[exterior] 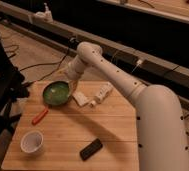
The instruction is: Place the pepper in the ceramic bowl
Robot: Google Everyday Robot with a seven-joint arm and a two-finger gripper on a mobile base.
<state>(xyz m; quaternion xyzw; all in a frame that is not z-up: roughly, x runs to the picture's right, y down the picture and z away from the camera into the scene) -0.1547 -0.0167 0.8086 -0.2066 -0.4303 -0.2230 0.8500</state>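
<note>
Pepper (pixel 39 116) on table (pixel 83 127), apart from jaws (up by ceramic bowl (pixel 54 94))

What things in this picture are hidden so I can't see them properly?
Camera view, the only one:
1. The ceramic bowl: part of its right rim is covered by the gripper, which hangs at that edge, pale against the table behind it.
2. The robot's body: cut off by the bottom edge, so its base is out of sight.
3. The long white object right of the bowl: too small to tell what it is.
</note>
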